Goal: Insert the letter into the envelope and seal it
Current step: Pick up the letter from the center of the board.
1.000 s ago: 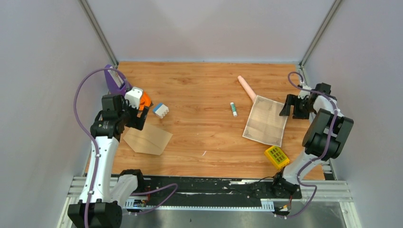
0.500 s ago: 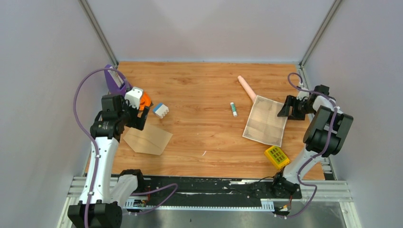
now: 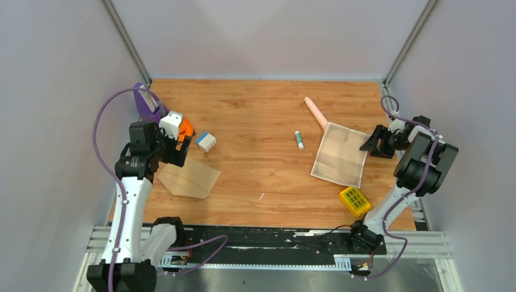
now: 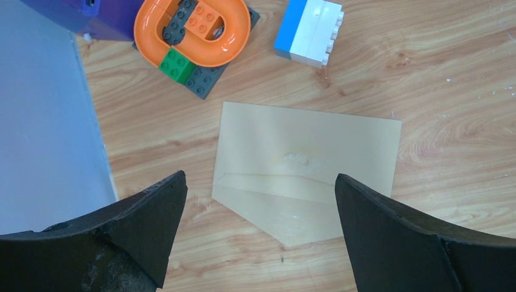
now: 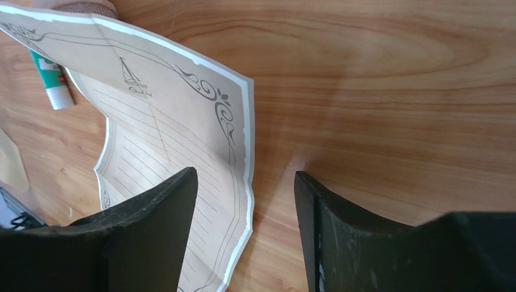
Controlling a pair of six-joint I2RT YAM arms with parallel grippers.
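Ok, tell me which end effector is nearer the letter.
Right. The right end effector sits at the letter's right edge; the left end effector hangs above the envelope, across the table.

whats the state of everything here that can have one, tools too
envelope, flat on the table, flap open
letter, unfolded, outside the envelope, right edge lifted off the table
glue stick, lying on its side
left tool, open, over the envelope
right tool, closing, jaws either side of the letter's lifted edge
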